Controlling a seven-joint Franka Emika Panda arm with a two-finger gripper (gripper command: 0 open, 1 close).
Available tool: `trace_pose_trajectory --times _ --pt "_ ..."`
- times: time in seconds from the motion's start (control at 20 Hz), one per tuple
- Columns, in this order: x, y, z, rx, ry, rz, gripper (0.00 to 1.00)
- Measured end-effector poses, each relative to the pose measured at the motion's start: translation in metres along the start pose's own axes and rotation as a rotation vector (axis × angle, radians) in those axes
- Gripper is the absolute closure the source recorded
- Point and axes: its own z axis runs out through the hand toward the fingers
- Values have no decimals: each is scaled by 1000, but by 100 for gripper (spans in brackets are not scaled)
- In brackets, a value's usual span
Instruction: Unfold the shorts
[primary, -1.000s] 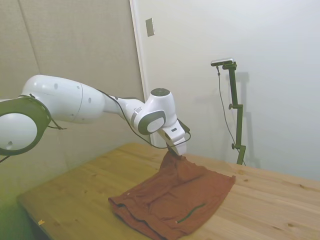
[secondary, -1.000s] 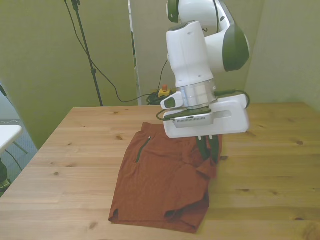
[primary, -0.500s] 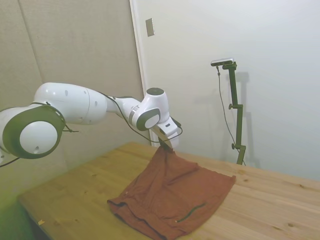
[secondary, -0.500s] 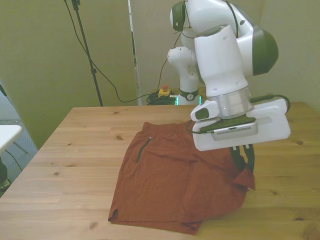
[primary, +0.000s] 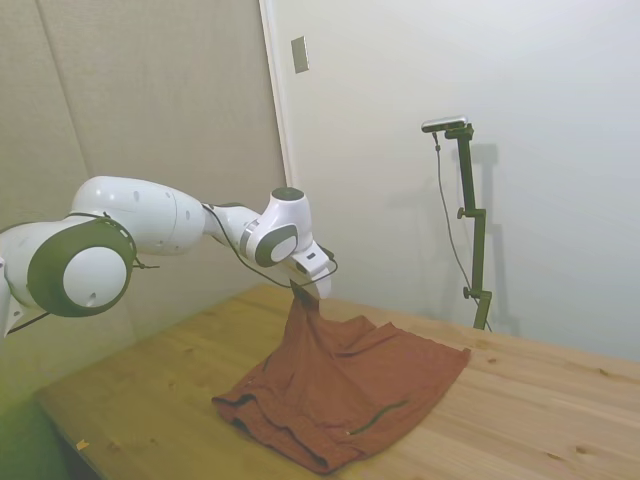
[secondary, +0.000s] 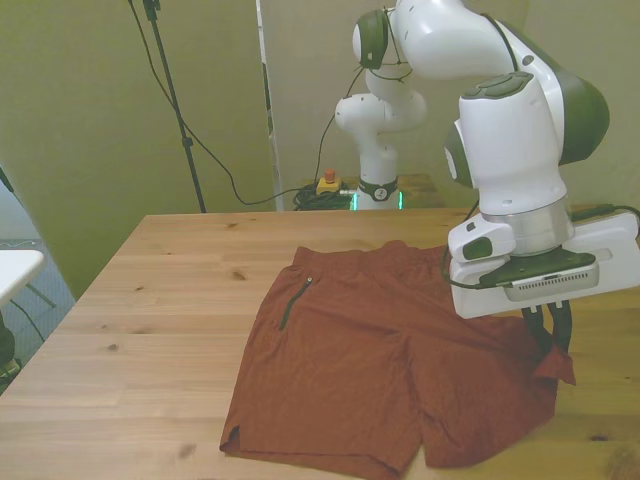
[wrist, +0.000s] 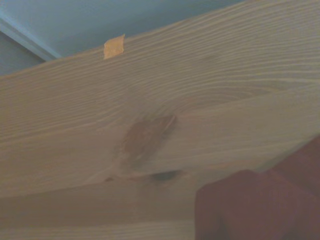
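We are pinching a corner of the shorts (secondary: 370, 370) in our gripper (secondary: 552, 338), lifting it off the table (secondary: 150, 300) at the front view's right. The side view is showing fabric tenting upward; the wrist view is catching the wood table, a tape scrap (wrist: 114, 47) and a bit of the shorts

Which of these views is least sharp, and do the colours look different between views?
Wrist view: softest, wood grain and the shorts blurred. Front view: sharp, walls tinted yellow-green, shorts vivid. Side view: grainy, dim, with a green cast at its left edge.
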Motion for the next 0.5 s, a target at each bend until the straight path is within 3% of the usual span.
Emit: trace_pose_trajectory --times 0.25,0.5 --pt "-9 4 -11 -5 9 -47 0" --pt "-29 10 -50 6 64 -88 0"
